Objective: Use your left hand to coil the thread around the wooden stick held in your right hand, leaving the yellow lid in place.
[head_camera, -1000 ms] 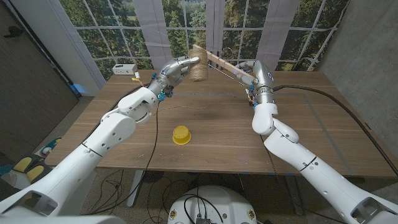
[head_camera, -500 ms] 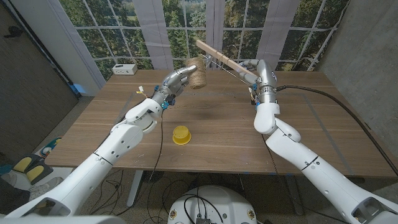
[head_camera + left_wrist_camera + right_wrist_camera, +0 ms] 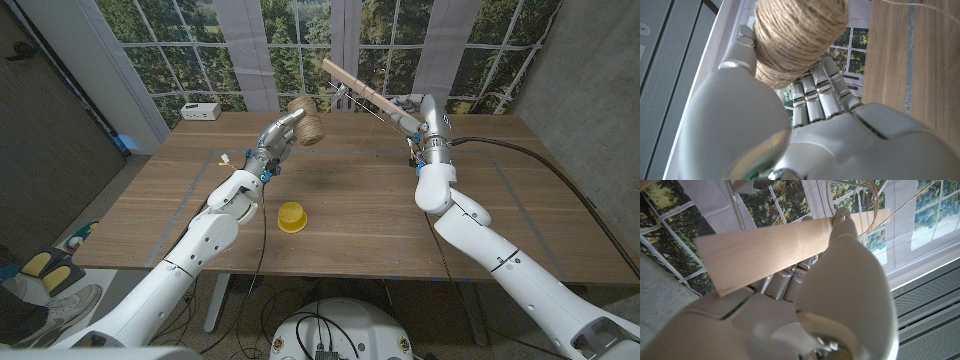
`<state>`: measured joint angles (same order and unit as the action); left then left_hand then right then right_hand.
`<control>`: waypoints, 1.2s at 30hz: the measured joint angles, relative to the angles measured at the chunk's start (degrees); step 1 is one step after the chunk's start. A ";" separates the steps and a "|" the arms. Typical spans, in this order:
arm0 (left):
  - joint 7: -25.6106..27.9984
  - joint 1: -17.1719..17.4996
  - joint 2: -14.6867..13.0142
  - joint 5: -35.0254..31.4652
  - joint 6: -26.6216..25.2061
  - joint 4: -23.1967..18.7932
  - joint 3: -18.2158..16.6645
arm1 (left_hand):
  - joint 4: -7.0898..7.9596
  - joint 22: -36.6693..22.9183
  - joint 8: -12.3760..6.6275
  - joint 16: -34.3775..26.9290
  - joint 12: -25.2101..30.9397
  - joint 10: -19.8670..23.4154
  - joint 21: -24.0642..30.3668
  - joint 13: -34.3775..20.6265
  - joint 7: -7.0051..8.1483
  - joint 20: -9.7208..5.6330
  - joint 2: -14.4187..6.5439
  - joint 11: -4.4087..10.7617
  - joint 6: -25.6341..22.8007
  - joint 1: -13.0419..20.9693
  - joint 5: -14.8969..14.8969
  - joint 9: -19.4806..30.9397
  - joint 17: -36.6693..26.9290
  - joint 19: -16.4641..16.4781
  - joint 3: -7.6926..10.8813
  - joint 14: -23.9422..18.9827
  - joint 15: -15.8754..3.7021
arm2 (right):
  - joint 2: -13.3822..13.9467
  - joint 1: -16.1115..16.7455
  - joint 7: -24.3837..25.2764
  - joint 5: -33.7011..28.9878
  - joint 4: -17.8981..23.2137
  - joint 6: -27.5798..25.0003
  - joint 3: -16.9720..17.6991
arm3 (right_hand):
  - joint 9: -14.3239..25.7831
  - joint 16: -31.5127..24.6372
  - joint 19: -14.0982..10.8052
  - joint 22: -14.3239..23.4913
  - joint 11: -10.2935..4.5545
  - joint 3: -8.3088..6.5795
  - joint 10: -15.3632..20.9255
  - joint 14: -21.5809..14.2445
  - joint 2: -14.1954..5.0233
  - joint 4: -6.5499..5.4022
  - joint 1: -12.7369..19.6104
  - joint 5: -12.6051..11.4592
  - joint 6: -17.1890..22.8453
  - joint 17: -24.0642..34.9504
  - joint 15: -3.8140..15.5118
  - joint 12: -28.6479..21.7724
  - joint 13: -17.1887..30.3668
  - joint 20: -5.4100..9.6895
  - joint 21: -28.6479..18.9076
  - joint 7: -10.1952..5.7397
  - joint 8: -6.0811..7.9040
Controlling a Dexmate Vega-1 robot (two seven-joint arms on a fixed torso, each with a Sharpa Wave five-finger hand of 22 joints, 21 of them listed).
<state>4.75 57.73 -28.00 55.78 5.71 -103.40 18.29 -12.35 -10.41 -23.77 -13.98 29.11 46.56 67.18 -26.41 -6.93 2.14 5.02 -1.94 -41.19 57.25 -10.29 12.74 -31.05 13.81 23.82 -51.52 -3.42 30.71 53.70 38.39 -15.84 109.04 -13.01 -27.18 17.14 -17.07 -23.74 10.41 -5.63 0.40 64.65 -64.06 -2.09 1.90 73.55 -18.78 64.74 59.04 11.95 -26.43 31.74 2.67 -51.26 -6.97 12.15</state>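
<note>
Since the earlier frames the left hand (image 3: 281,132) has carried the ball of thread (image 3: 306,118) lower and a little to the left, away from the wooden stick (image 3: 362,93); a second ago the ball sat right at the stick's far tip, now a clear gap separates them. Right hand (image 3: 424,118) has shifted slightly to the right and the stick with it, its free end raised a bit higher against the window (image 3: 300,40).

Near edge: yellow lid (image 3: 291,216) sits on the table (image 3: 340,210), same spot as before, well apart from both hands.

Mid-table, raised: left hand holds the thread ball off the surface. Left wrist view shows the ball (image 3: 797,37) cradled between thumb and fingers (image 3: 822,95), fingers pressed side by side behind it.

Right hand grips the stick near its lower end; stick slants up toward the left. Right wrist view shows the flat stick (image 3: 775,247) crossing over the hand (image 3: 840,300), fingers (image 3: 790,280) closed under it, with loops of thread (image 3: 865,210) by the thumb end. A thin strand (image 3: 345,100) hangs near the stick; its run to the ball is too fine to trace.

Far edge: white box (image 3: 201,110) on the left corner.
</note>
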 measured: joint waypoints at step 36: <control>19.77 3.61 5.41 -2.49 0.64 -3.13 -1.42 | 0.15 0.00 0.00 0.46 -0.44 -0.51 0.00 -0.24 0.00 -0.22 0.00 0.51 0.00 0.00 -0.12 0.00 0.12 -0.22 -0.15 0.00 0.00 | 1.24 1.73 -2.02 5.17 -1.56 7.44 2.88 | 0.00 0.01 0.20 0.01 0.04 0.30 0.04 0.00 0.05 -0.33 0.16 0.11 -0.11 0.27 0.00 0.49 0.32 -0.22 0.00 -0.09 -0.01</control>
<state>24.52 61.34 -22.59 53.30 6.36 -106.52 16.86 -12.20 -10.41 -23.77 -13.53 28.66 46.05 67.17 -26.65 -6.93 1.92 5.02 -1.43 -41.19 57.25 -10.41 12.74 -30.93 13.59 23.67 -51.52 -3.42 31.95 55.43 36.37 -10.66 107.48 -5.57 -24.30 17.13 -17.06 -23.54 10.42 -5.59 0.71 64.69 -64.06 -2.04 1.57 73.71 -18.68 64.64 59.31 11.94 -25.95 32.06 2.46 -51.26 -7.07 12.14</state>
